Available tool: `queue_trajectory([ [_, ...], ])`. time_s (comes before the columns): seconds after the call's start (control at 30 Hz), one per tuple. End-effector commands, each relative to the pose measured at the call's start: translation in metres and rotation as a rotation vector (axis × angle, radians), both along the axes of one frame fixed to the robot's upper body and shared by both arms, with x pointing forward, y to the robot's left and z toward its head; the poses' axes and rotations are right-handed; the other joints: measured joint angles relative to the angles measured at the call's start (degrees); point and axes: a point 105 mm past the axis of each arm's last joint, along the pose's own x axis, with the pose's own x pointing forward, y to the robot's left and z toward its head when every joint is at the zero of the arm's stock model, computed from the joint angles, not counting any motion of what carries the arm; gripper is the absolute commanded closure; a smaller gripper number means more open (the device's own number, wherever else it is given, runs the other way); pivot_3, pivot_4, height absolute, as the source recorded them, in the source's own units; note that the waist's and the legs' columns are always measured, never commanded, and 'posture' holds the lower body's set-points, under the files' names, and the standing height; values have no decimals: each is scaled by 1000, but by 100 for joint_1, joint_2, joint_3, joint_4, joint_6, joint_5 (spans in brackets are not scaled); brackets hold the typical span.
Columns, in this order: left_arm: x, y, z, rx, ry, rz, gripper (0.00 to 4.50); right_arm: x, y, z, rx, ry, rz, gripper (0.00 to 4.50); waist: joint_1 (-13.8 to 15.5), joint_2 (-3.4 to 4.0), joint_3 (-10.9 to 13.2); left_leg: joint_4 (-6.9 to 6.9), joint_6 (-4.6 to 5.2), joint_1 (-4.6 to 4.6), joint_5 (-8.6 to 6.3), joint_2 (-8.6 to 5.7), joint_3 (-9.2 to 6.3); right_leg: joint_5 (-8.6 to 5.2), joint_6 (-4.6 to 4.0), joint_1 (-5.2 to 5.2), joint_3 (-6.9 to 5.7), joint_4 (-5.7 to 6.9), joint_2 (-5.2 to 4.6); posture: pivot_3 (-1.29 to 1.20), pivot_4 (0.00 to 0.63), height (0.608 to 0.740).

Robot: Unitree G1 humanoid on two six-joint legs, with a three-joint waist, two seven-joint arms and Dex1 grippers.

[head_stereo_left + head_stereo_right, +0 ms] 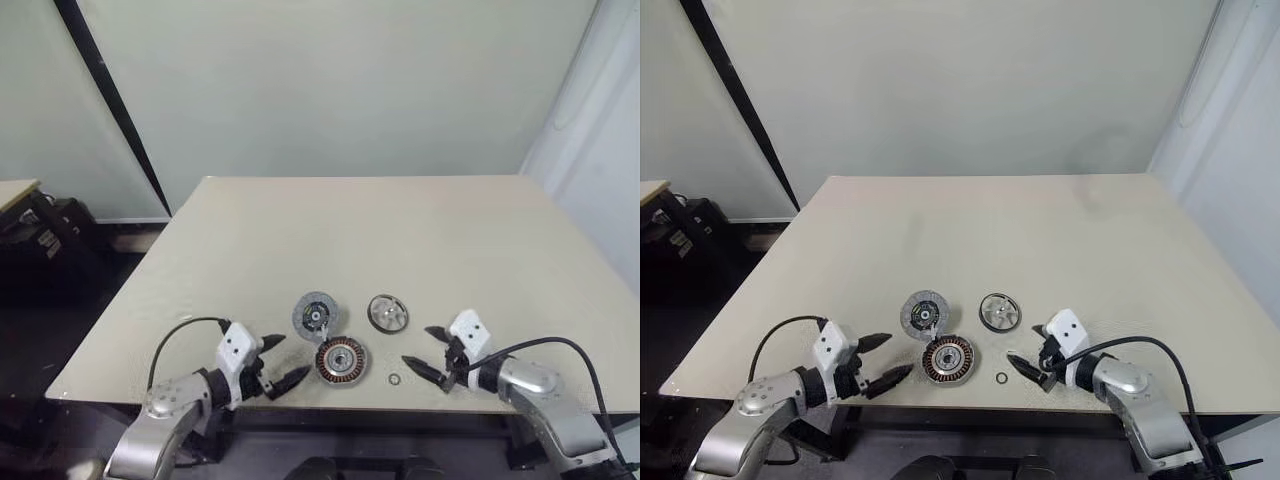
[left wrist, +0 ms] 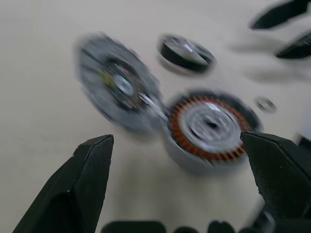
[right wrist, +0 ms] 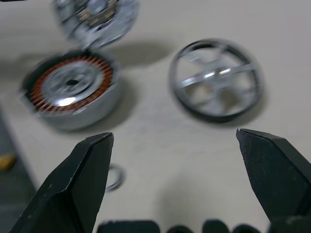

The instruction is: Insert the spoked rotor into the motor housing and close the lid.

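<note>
Spoked rotor [image 3: 216, 80] shows its open spokes clearly from the right wrist, ahead of the wide, empty right tool [image 1: 428, 352]. Left tool [image 1: 278, 361], also wide, faces the motor housing [image 1: 341, 361] beside the lid [image 1: 315, 315].

Both head views look forward and down from above the table's [image 1: 420, 230] near edge, sharing the whole tabletop with the parts cluster toward six o'clock. Each wrist camera sits low and close behind its own open fingers, the two facing inward; both frame the motor housing [image 2: 206, 128] and spoked rotor [image 3: 216, 80].
</note>
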Motion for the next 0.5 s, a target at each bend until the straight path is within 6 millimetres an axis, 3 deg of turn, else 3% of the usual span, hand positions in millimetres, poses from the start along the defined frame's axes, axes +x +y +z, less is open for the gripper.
queue_trajectory([
  [0.03, -3, -8, 12, -27, -29, -65, 34, -4, 10, 7, -46, -35, 75, 89, 1, -2, 1, 1, -1, 0, 0, 0, 0, -3, -5, 0, 0, 0, 0, 0, 0, 740],
  [0.2, -14, -11, 3, 23, 23, -147, 34, -12, 18, -3, -94, -7, 135, 89, 2, -3, 1, 5, -1, 1, 0, 2, 4, -5, -8, 2, 0, 0, -1, 0, 0, 740],
  [0.5, -14, -14, -2, 40, 30, -165, 34, -18, 27, -21, -153, 10, 170, 89, 3, -6, 2, 4, -2, 1, -1, 5, 4, -4, -7, -1, -2, 0, 0, 0, 0, 740],
])
